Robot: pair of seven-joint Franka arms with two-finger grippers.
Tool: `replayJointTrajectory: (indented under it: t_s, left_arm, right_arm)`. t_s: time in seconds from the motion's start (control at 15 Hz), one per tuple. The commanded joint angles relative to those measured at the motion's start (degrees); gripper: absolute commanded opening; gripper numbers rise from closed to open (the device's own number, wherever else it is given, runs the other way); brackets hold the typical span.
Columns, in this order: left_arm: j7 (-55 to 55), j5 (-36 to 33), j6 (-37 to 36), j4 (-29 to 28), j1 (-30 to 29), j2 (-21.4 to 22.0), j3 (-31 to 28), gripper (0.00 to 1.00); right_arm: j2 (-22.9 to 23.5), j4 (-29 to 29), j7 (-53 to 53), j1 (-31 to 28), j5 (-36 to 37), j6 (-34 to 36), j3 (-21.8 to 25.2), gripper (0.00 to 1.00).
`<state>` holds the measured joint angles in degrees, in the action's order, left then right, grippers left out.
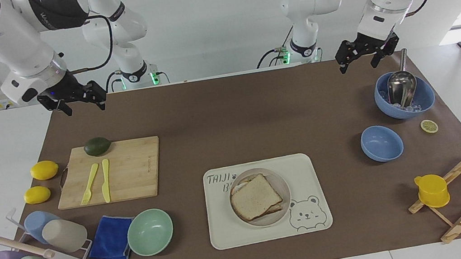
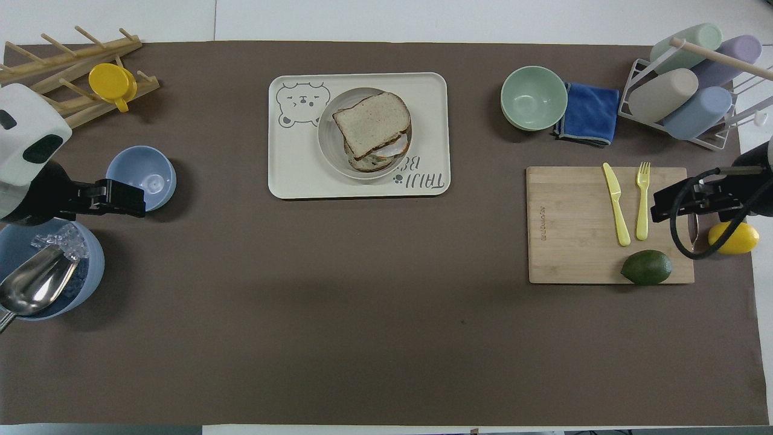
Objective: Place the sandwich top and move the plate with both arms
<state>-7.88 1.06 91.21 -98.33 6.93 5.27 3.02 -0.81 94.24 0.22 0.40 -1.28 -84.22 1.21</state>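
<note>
The sandwich top (image 1: 255, 197), a brown bread slice, lies on a stacked sandwich on the small round plate (image 1: 283, 185). The plate stands on the cream bear-printed tray (image 1: 305, 173). In the overhead view the slice (image 2: 371, 123) sits a bit askew over the lower bread and egg white, on the plate (image 2: 326, 142). My left gripper (image 1: 358, 65) hangs open and empty in the air beside the blue ice bowl (image 1: 404, 96). My right gripper (image 1: 86, 109) hangs open and empty above the mat near the cutting board (image 1: 127, 172).
The cutting board holds an avocado (image 1: 97, 146), a yellow fork and a knife, with two lemons (image 1: 44, 170) beside it. A mint bowl (image 1: 150, 232), a blue cloth and a cup rack stand toward the right arm's end. A small blue bowl (image 1: 381, 143), a lemon slice and a wooden rack with a yellow cup (image 1: 432, 190) stand toward the left arm's end.
</note>
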Motion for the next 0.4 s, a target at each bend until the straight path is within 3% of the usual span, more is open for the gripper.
replayJointTrajectory:
  t_s: [0.0, 0.33]
  left_arm:
    - [0.2, -0.8, -0.5, 1.1, -1.0, -0.3, 0.6, 1.0]
    - [0.2, -0.8, -0.4, 1.2, -0.9, -0.2, 0.5, 1.0]
  right_arm:
    - [-0.4, 0.2, -1.4, -0.5, -0.1, -0.1, 0.0, 1.0]
    - [-0.4, 0.2, -1.4, -0.5, -0.1, -0.2, -0.1, 1.0]
